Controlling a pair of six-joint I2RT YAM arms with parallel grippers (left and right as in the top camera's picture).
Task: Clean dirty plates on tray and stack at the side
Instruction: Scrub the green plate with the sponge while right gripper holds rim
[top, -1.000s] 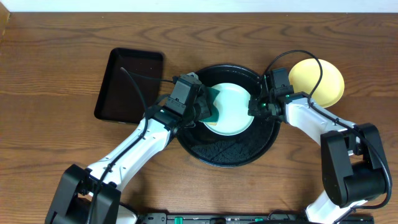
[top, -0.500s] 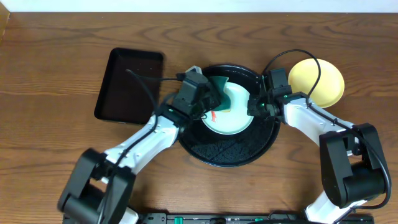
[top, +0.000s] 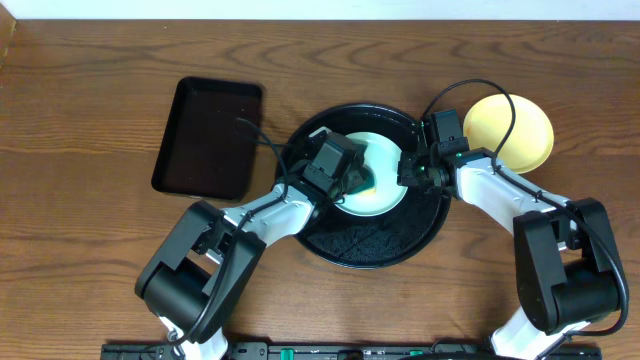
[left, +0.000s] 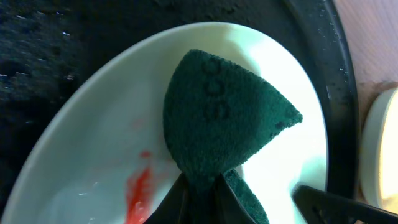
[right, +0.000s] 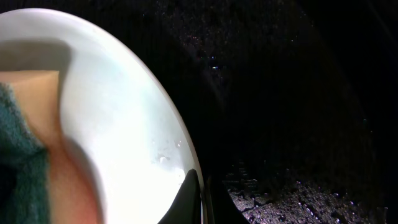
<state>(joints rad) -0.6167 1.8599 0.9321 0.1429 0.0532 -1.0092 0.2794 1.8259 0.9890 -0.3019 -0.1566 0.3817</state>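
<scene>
Snugly within right pincer (top: 406, 172), plate (top: 388, 158) rim

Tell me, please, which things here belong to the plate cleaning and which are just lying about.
In the job:
- round tray
- blue-green plate, with a red smear
- sponge, on that plate
- yellow plate, beside the round tray

Lying about:
- rectangular tray

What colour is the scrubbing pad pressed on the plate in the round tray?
Dark green. The pad shows best in the left wrist view.
</scene>
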